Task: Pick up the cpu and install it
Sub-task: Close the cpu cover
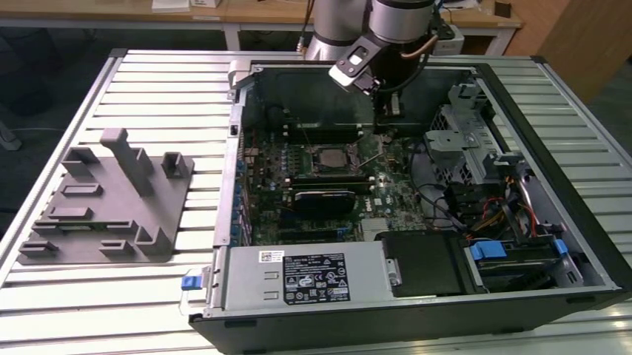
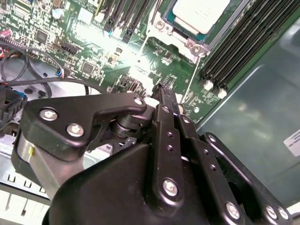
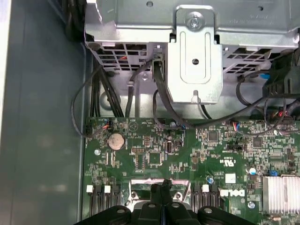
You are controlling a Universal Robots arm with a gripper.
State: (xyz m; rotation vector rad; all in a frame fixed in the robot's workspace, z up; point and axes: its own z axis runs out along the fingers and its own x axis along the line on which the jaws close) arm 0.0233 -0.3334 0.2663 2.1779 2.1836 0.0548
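**While the hand hangs shut, the cpu lies in its socket**

Since the big black computer case [image 1: 582, 244] lies on its side with the panel off, its green motherboard [image 1: 395, 203] faces up, which I judge is what lets the arm work from above. The black two-fingered hand [image 3: 164, 186] hovers over that board with its fingers pressed together and nothing between them. In the exterior view it sits just beyond the socket and towards the exterior view's right.

The small flat square cpu [image 2: 201, 14], with its silver-white top, lies level inside the metal socket frame [image 2: 180, 41], apart from the hand. I read that as the chip already seated where the task wants it. A thin wire lever [image 2: 192, 70] juts out from the frame towards the fingertips [image 2: 161, 91]. I cannot tell whether the frame is clamped down.

The case holds a good deal more:
- Black memory slots [image 2: 234, 51] run alongside the socket.
- A grey metal box with a white label [image 1: 296, 277] fills the near corner.
- A grey sheet-metal drive cage [image 3: 194, 61] stands at the board's edge, with black cables [image 3: 161, 103] looping out from under it.

Outside the case, a grey moulded holder with posts and recesses [image 1: 109, 200] rests on the slatted metal worktop [image 1: 158, 89], well apart and towards the exterior view's left.
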